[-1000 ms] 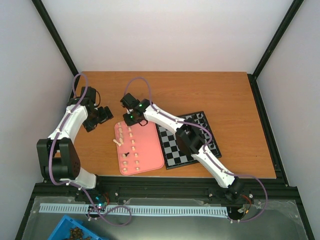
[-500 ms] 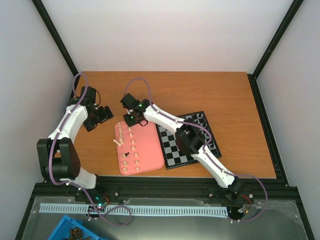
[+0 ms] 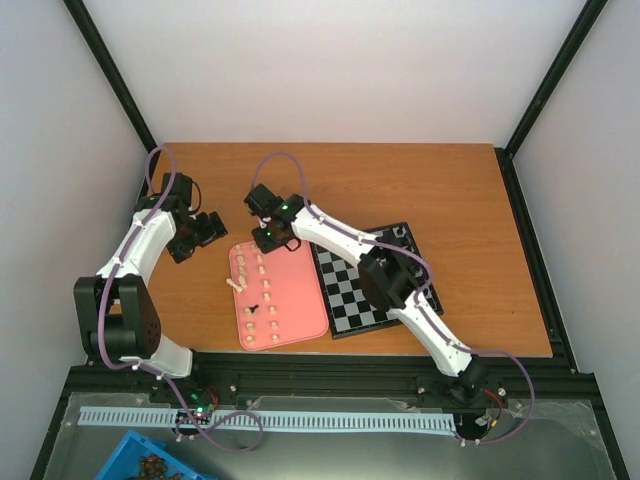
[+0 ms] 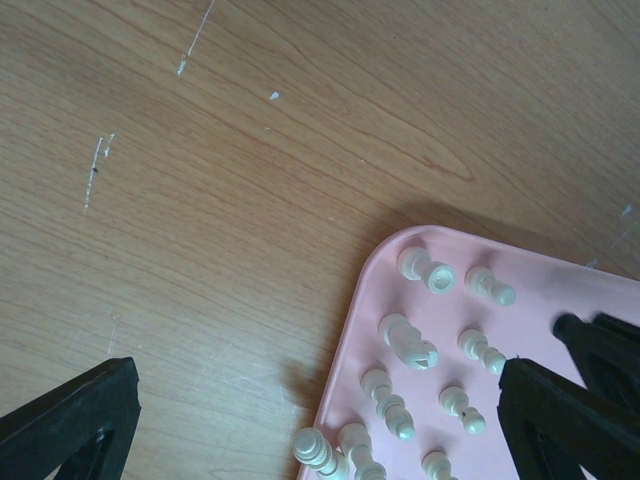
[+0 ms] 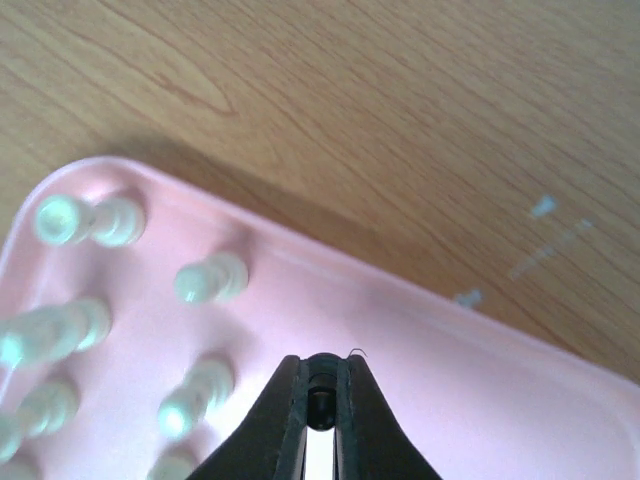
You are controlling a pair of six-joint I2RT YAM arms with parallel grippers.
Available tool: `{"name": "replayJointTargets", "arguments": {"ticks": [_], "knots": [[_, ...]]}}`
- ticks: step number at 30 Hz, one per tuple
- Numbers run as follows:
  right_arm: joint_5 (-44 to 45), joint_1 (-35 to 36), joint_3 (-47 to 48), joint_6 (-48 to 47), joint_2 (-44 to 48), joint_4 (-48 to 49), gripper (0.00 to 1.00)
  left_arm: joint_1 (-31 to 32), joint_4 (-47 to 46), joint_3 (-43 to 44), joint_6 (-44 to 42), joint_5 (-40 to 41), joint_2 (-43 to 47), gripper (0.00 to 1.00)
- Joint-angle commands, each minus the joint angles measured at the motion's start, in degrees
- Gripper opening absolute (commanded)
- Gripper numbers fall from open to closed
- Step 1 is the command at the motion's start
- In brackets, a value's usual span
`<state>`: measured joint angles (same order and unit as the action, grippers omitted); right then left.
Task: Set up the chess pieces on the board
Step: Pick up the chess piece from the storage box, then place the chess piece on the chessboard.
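Observation:
The pink tray [image 3: 300, 300] holds several cream chess pieces [image 3: 255, 270] and one black piece [image 3: 254, 308]. My right gripper [image 3: 268, 240] hangs over the tray's far end. In the right wrist view it [image 5: 320, 385] is shut on a small black chess piece [image 5: 320, 372], with cream pieces [image 5: 210, 280] standing to its left on the tray [image 5: 450, 380]. The board [image 3: 350, 295] lies right of the tray, partly under the right arm. My left gripper [image 3: 205, 232] is open over bare table left of the tray. Its wrist view shows it [image 4: 315, 420] wide apart, with cream pieces [image 4: 408, 340] on the tray corner [image 4: 540, 300].
A few black pieces [image 3: 400, 235] stand along the board's far right edge. The wooden table [image 3: 400, 180] stretches behind the tray and board. The black frame rail [image 3: 350, 365] runs along the near edge.
My right gripper has closed on the black piece above the tray and shifted slightly right. The left arm has not moved.

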<state>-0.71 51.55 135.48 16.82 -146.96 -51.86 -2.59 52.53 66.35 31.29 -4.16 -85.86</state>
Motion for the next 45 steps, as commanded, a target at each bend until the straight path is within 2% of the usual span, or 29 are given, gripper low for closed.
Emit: {"name": "replayJointTargets", "arguments": {"ticks": [1, 5, 12, 21, 25, 31, 45], "knots": [[1.1, 0.0, -5.8, -1.0, 11.8, -1.0, 0.03, -0.5, -0.2, 1.0, 0.0, -0.3, -0.6, 1.00], [0.0, -1.2, -20.0, 1.1, 22.5, 1.3, 0.03, -0.5, 0.1, 1.4, -0.1, -0.3, -0.8, 1.00], [0.7, -9.1, -52.0, 6.4, 46.6, 3.7, 0.03, -0.5, 0.4, 2.6, -0.2, -0.8, -1.4, 1.00], [3.8, -19.3, -77.8, 15.8, 68.3, 4.8, 0.03, -0.5, -0.7, 1.4, 0.1, -1.8, -1.7, 1.00], [2.4, -23.6, -84.1, 19.2, 72.6, 6.2, 0.03, -0.5, -0.8, 1.2, 0.0, -2.0, -1.9, 1.00], [0.1, -27.8, -89.1, 20.4, 73.1, 8.0, 0.03, -0.5, -1.0, 1.1, -0.1, -2.0, -2.2, 1.00], [-2.4, -32.3, -93.3, 21.0, 72.3, 10.3, 0.03, -0.5, -1.1, 1.1, -0.2, -1.7, -2.9, 1.00]]}}
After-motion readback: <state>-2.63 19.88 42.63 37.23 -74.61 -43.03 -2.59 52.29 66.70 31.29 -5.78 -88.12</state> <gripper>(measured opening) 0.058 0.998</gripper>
